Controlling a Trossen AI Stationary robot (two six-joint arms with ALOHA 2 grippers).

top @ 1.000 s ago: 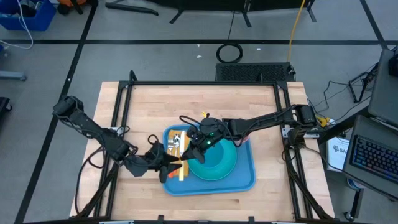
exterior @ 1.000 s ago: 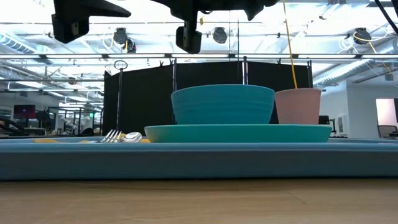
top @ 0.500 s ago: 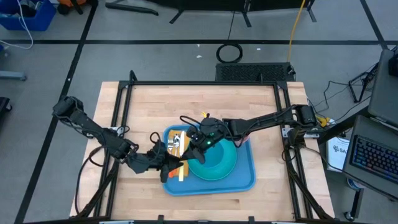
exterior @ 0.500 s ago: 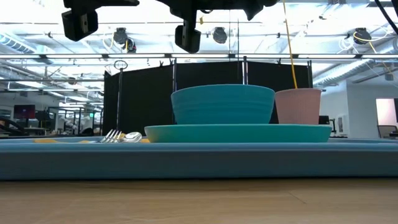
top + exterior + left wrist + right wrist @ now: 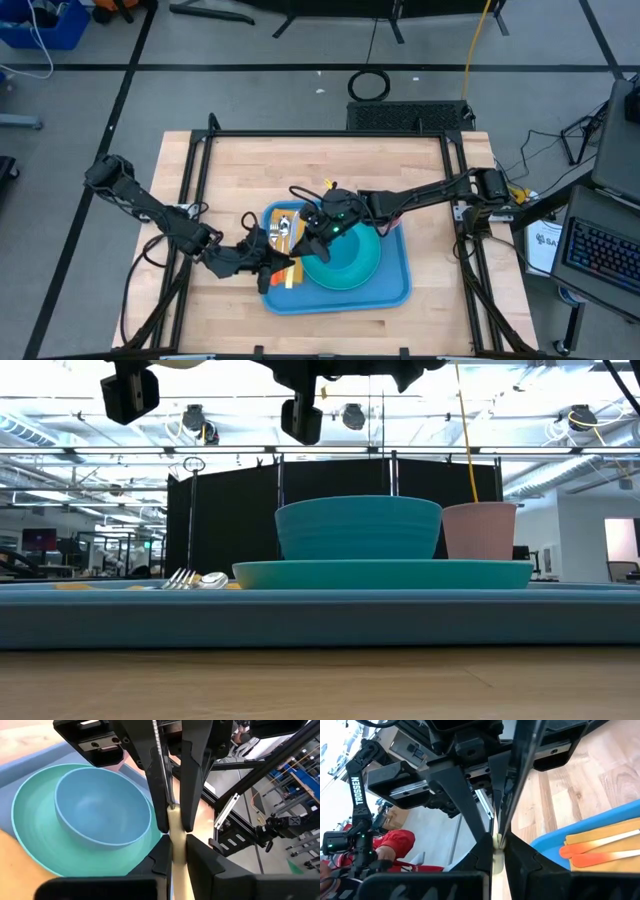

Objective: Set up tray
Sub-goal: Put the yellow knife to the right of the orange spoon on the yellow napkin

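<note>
Where smooth plastic curves, rounded blue tray (image 5: 395,285), round teal plate (image 5: 362,268).

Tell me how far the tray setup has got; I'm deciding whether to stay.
It looks nearly done. On the tray sit the plate with the bowl in it, a cup and a fork. In hand: the left gripper, closed on a pale utensil handle, hovers over the tray's left end, and the right gripper, closed on the same utensil, hangs above the plate's edge. Left: apparently placing that utensil and pulling both arms clear.
</note>
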